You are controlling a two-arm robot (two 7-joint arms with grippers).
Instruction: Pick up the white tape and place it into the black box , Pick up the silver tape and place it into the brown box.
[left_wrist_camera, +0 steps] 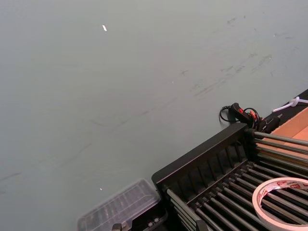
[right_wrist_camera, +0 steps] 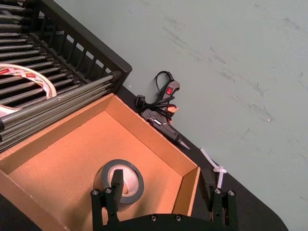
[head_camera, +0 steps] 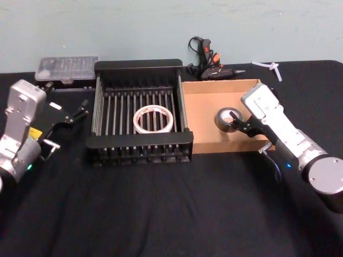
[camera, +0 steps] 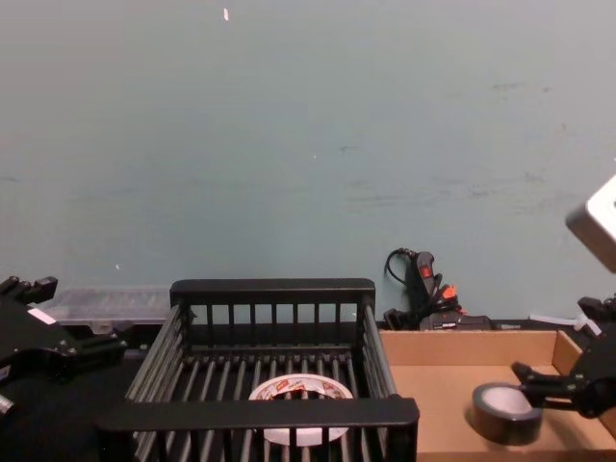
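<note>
The left gripper (head_camera: 80, 111) hangs just left of the black box (head_camera: 139, 148); its fingers stand wide open. The white tape (head_camera: 154, 119) lies flat mid-floor there. In the adjoining brown box (head_camera: 206, 100), near its right wall, sits the silver tape (head_camera: 228, 118). The right gripper (right_wrist_camera: 163, 190) is spread wide, one finger above the roll, the other outside that wall. The desk (head_camera: 161, 209) lies bare along its near edge.

A workshop or lab test bench is suggested: a table draped in black cloth (head_camera: 161, 214) is set against a scuffed pale green wall (camera: 308, 144). At the table's far edge, a black glue gun (head_camera: 206, 61) and a clear plastic parts case (head_camera: 67, 68) are seen.
</note>
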